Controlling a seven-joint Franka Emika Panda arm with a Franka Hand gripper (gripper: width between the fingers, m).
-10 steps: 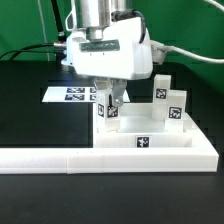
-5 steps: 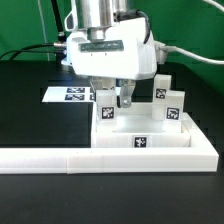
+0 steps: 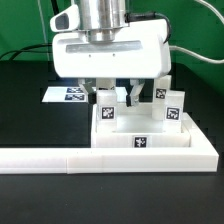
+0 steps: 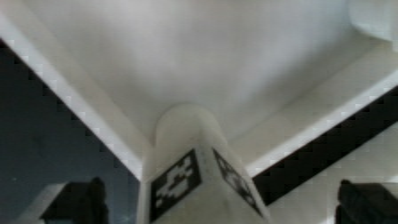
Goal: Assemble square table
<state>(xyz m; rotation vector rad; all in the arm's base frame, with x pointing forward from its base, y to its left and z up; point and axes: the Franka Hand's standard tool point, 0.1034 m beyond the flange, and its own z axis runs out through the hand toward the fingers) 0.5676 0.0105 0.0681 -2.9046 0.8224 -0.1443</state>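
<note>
**Q:** What is the state of the claw (image 3: 118,95), and what lies beneath it?

**A:** The claw hangs from the white wrist housing (image 3: 108,50) with its two dark fingers (image 3: 133,93) spread wide and pinching nothing; between them stands a small white plastic leg block (image 3: 105,110) with a black-and-white tag on its face, upright on the white plastic square slab (image 3: 140,140); in the wrist view the same leg block (image 4: 191,160) rises as a rounded white post between the two dark fingertips (image 4: 80,200), clear of both.

**Q:** Where is the square table itself?

**A:** The slab lies flat near the tabletop's front edge, toward the exterior view's right, with a tag on its front side; two further white tagged leg blocks (image 3: 172,103) stand upright at its near and far corners on the exterior view's right, just beside one another; the long white L-shaped rail (image 3: 60,158) runs across the black tabletop (image 3: 30,110), touching the slab's front side.

**Q:** What else rests on the tabletop?

**A:** The marker board (image 3: 68,95), thin and white, lies flat behind the slab, partly hidden by the claw.
</note>
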